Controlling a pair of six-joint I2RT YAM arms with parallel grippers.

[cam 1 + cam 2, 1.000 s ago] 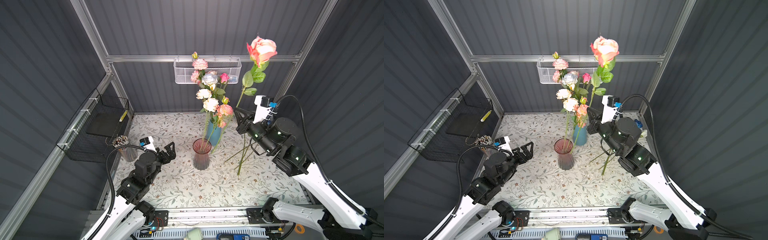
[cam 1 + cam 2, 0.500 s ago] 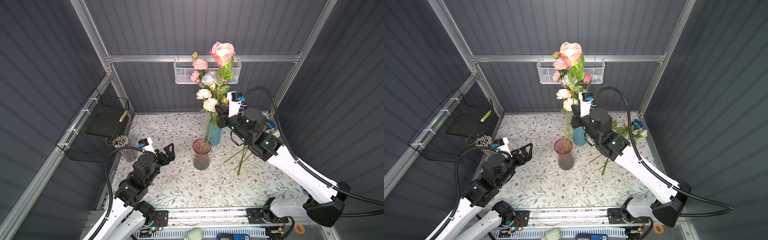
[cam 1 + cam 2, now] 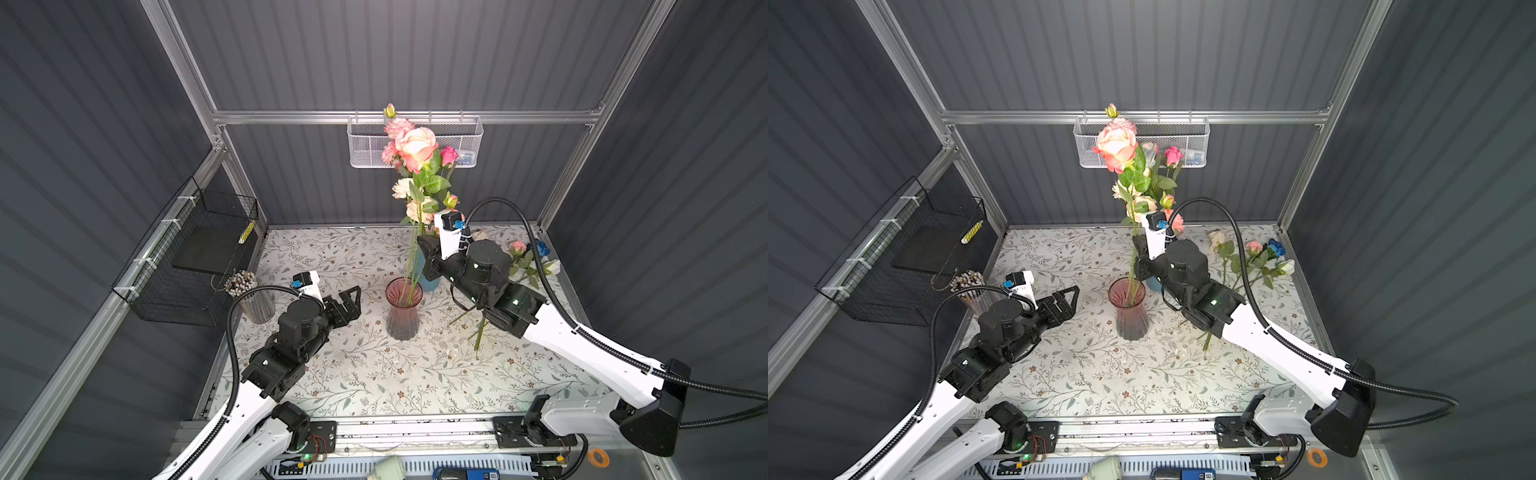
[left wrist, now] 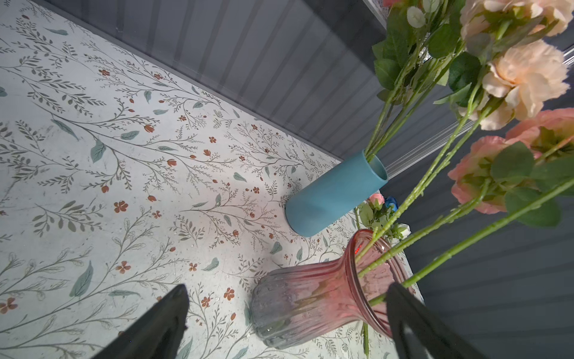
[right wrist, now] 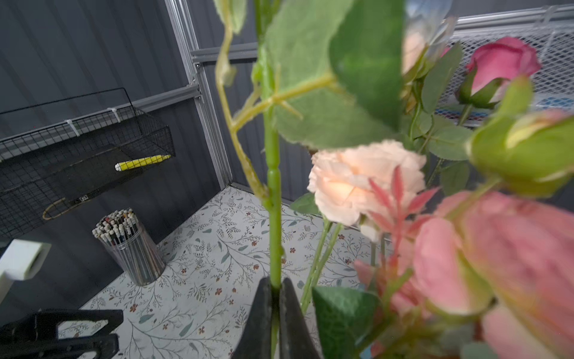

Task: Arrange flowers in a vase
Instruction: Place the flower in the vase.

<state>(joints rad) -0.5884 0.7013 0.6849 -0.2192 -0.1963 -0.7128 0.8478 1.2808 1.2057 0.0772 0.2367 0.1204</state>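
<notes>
My right gripper (image 5: 275,284) is shut on the green stem (image 5: 273,186) of a tall pink-peach rose (image 3: 415,147) (image 3: 1116,145). It holds the rose upright over the pink glass vase (image 3: 402,309) (image 3: 1128,311), and the stem's lower end reaches into the vase mouth. In both top views the right gripper (image 3: 420,249) (image 3: 1136,253) sits just above and behind that vase. A blue vase (image 4: 335,192) with several flowers (image 3: 1173,156) stands close behind. My left gripper (image 3: 353,301) (image 4: 285,293) is open, low and left of the pink vase (image 4: 310,307), holding nothing.
Loose flowers (image 3: 528,257) (image 3: 1254,257) lie on the table at the back right. A clear cup of pencils (image 3: 249,295) stands at the left edge under a black wire basket (image 3: 195,257). A white mesh basket (image 3: 365,145) hangs on the back wall.
My right arm has swung the rose from the right side to the left and lowered it, so its stem now enters the pink vase. The left arm has hardly moved.
</notes>
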